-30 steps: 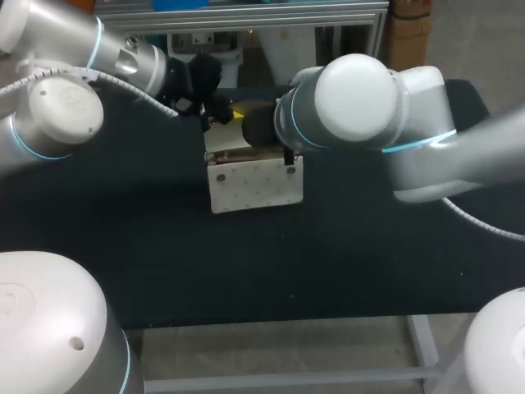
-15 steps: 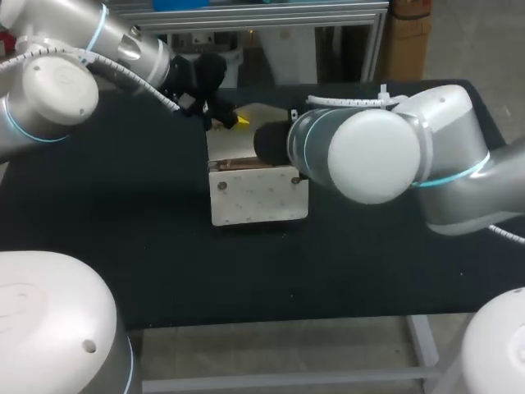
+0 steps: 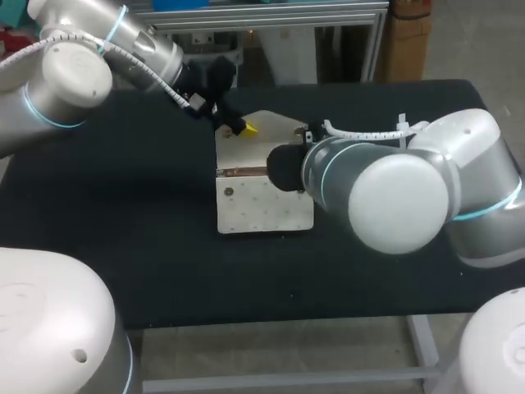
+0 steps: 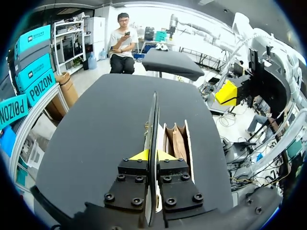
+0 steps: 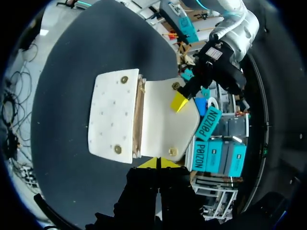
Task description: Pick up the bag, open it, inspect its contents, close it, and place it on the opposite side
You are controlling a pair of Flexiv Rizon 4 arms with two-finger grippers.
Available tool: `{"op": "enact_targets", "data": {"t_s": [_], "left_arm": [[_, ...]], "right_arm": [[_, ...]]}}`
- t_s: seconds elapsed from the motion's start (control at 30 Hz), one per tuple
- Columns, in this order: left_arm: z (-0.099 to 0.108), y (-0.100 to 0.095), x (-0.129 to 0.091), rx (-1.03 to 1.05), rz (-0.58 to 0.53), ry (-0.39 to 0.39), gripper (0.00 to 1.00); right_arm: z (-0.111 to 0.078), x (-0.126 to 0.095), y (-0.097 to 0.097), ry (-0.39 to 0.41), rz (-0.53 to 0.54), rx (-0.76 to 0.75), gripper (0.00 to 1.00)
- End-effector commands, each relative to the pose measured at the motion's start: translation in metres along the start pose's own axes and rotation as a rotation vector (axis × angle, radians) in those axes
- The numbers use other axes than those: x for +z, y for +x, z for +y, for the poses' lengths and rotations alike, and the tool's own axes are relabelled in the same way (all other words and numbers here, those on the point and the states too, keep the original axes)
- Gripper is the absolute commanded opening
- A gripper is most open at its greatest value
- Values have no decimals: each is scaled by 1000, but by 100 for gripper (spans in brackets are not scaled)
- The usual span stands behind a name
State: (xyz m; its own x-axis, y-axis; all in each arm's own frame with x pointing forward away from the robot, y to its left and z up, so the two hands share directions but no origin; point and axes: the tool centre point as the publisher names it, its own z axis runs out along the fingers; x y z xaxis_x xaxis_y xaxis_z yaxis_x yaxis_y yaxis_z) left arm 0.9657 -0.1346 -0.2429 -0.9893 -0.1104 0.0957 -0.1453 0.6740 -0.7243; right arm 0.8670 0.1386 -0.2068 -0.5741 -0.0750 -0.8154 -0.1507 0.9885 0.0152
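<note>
Two claws: we have both at the bag (image 3: 264, 209), which stands near the middle of the worktop (image 3: 148, 246).
Left claw: our left claw (image 4: 154, 155) is pinched on the flap (image 4: 153, 115). The thin panel runs edge-on between its yellow tips, which hold it at its free far edge.
Right claw: our right claw (image 5: 158, 163) hangs above the bag's right end. Its tips are drawn almost together, with nothing that we can see between them.
Bag: the dotted front panel (image 5: 112, 117) faces us and the flap is swung away from it. The mouth (image 4: 175, 143) is uncovered and pockets show inside, but we cannot make out any contents.
Key relation: the flap's hinge line runs left to right along the bag's long axis. The held edge lies on the far side of the mouth from the front panel.
Step, as we judge: opening looks done and inspection is in hand. Closing would call for the flap's edge to be carried over the mouth, toward us and down.
Nearer arm: the left, since it has the flap already.
</note>
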Motion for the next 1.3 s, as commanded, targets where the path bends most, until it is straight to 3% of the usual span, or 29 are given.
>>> {"op": "enact_targets", "data": {"t_s": [0.03,0.47,0.9,1.3], "left_arm": [[6,-16,10,-4,51,25,0],[20,-28,20,18,-28,18,0],[35,-40,34,35,-56,-4,0],[47,-54,42,22,-52,-1,0]], "right_arm": [[-4,-6,14,1,-13,-2,0],[0,17,56,-53,17,-31,0],[10,30,85,-93,28,-76,0],[18,36,107,-73,58,-98,0]]}}
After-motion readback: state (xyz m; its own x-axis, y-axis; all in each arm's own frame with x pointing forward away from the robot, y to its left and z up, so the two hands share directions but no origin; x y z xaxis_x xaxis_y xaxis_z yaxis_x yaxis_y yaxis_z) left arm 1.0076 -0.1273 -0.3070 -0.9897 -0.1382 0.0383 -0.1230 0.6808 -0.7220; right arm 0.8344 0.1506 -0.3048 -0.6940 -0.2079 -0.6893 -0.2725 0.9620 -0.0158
